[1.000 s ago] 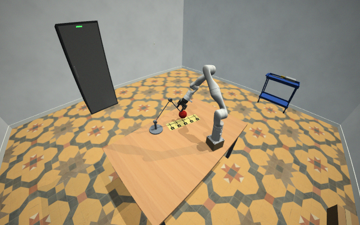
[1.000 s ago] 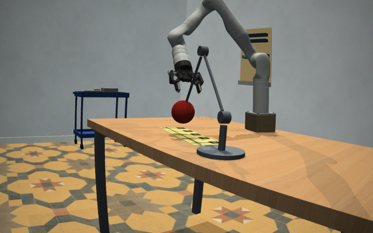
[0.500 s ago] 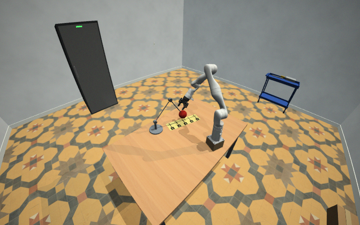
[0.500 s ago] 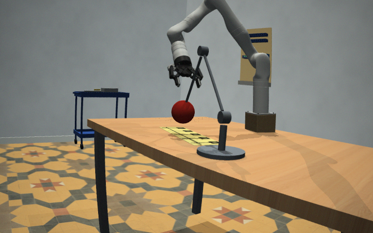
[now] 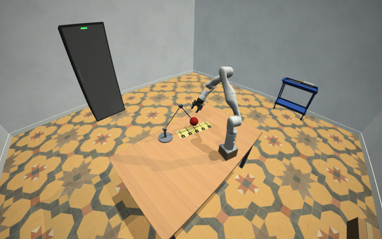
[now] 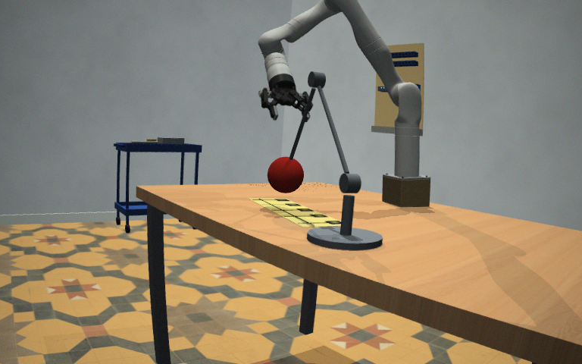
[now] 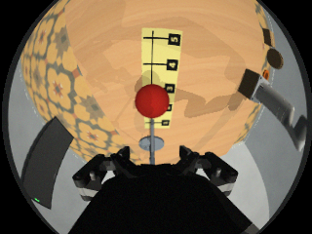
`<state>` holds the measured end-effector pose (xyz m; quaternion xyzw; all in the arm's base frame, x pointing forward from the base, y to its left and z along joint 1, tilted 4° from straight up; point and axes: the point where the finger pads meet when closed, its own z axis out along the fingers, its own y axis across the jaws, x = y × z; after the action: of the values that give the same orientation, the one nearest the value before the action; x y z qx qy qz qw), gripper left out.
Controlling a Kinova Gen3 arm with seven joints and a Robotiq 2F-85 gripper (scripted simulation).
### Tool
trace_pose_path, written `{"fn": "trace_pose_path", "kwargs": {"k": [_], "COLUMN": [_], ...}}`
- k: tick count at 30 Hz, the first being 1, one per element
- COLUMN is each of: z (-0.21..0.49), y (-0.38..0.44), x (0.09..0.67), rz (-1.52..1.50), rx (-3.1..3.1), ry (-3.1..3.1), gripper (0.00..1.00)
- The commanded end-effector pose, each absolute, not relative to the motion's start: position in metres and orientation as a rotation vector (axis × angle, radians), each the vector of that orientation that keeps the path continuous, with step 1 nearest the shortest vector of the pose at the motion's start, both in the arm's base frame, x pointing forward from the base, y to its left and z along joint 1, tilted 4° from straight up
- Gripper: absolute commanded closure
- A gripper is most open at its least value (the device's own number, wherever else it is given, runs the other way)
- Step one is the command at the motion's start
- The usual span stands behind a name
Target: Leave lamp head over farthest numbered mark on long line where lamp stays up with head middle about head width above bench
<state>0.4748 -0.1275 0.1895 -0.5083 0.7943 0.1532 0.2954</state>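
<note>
The lamp stands on the wooden bench on a round grey base [image 5: 165,137] [image 6: 344,237]. Two thin grey rods meet at a raised elbow joint [image 5: 180,105] [image 6: 316,80]. The red ball head [image 5: 193,121] [image 6: 285,174] [image 7: 152,99] hangs above the yellow strip of numbered marks [image 5: 194,130] [image 6: 298,211] [image 7: 163,72], over its middle part in the wrist view. My gripper [image 5: 197,106] [image 6: 286,102] [image 7: 154,151] is open and empty, well above the head, beside the lamp's upper rod. It touches nothing.
My arm's pedestal [image 5: 228,151] [image 6: 405,190] stands on the bench to the right of the strip. A blue cart [image 5: 295,97] [image 6: 155,178] stands on the floor beyond the bench. A dark door [image 5: 91,69] leans at the far wall.
</note>
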Motion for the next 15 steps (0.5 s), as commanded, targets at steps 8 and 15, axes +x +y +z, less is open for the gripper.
{"fn": "trace_pose_path", "kwargs": {"k": [8, 15], "z": [0.221, 0.219], "y": [-0.15, -0.147], "x": [0.463, 0.463], "rz": [0.4, 0.404], "rx": [-1.349, -1.352], "ry": [2.117, 2.113], "gripper": [0.0, 0.0]}}
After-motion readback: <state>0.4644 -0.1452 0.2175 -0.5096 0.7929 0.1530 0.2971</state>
